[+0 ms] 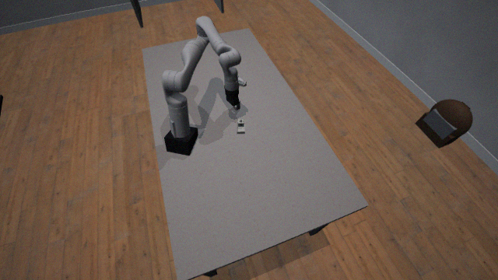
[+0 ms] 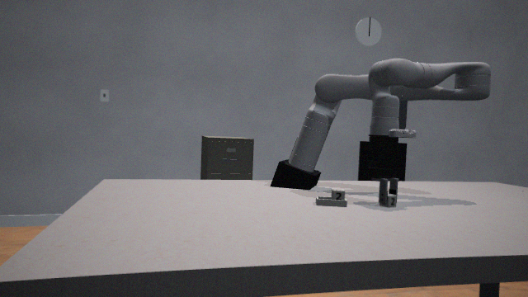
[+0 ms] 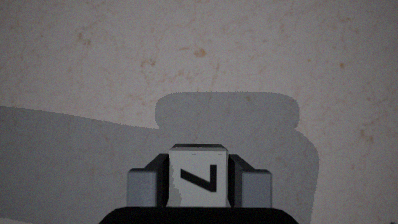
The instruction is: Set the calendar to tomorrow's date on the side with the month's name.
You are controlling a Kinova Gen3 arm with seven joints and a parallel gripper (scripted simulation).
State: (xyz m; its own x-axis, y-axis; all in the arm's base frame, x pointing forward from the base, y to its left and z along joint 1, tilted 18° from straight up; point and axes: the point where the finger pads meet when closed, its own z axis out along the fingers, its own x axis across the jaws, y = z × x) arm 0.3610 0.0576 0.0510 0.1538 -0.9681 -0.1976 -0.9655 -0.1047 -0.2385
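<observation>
- The pale calendar tray [image 1: 240, 131] [image 2: 325, 202] lies flat on the tabletop [image 1: 249, 175] [image 2: 264, 231] [image 3: 200, 30], left of the end effector [image 1: 236, 106] [image 2: 388, 199] [image 3: 198, 172].
- One cube [image 1: 241, 121] [image 2: 338, 195] stands in the tray's right part, a dark 2 facing the near side.
- The other cube [image 2: 392, 201] [image 3: 198, 177] sits outside the tray, between the fingers, a 2 on its near face and a sideways 7 on top.
- Whether the end effector grasps it or merely flanks it, I can't tell.
- I can't make out any month's name; the black housing cuts off the second cube's lower edge in the wrist view.
</observation>
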